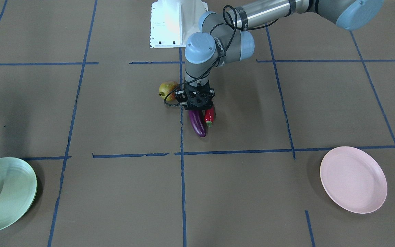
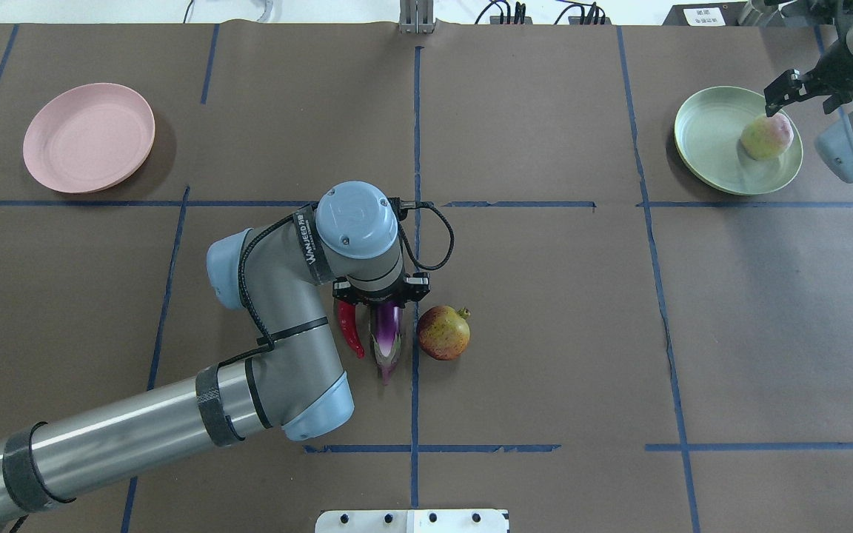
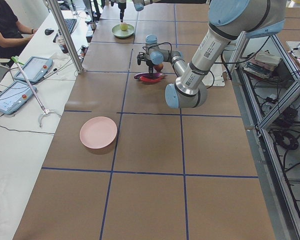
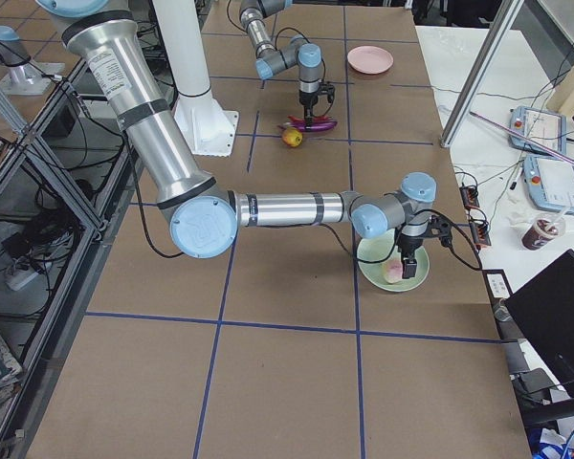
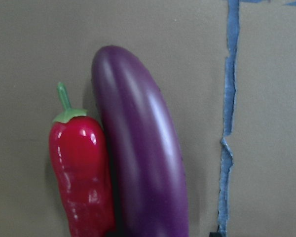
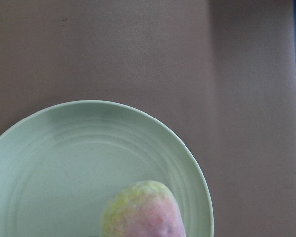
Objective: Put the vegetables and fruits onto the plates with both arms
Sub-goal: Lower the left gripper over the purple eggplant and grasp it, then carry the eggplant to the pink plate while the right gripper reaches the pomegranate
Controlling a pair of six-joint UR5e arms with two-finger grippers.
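- The left gripper (image 2: pixel 380 300) hangs straight down over the middle of the table, directly above the eggplant (image 2: pixel 387 337). Its fingers are partly apart, but it cannot be told whether they are moving.
- The eggplant lies flat on the brown table cover (image 2: pixel 545 311), its greenish cap end pointing toward the robot's base and its rounded purple end under the gripper.
- The red chili pepper (image 2: pixel 350 329) lies alongside the eggplant on the left arm's side. In the left wrist view the two touch along their length, and the chili's green stem (image 5: pixel 64 98) points the same way as the eggplant's rounded end.
- The red and yellow-green fruit (image 2: pixel 443 333), with a small dark crown, sits on the table just beside the eggplant on its other side, with a blue tape line (image 2: pixel 415 400) between them.
- The pink plate (image 2: pixel 88 138) lies at the far left of the table, well apart from the produce, with nothing on it.
- The right gripper (image 2: pixel 797 100) hovers over the pale green plate (image 2: pixel 708 148) at the far right, its fingers spread apart just above the pale green fruit (image 2: pixel 765 137).
- That fruit, blushed pink, rests inside the green plate near the rim on the right arm's side.
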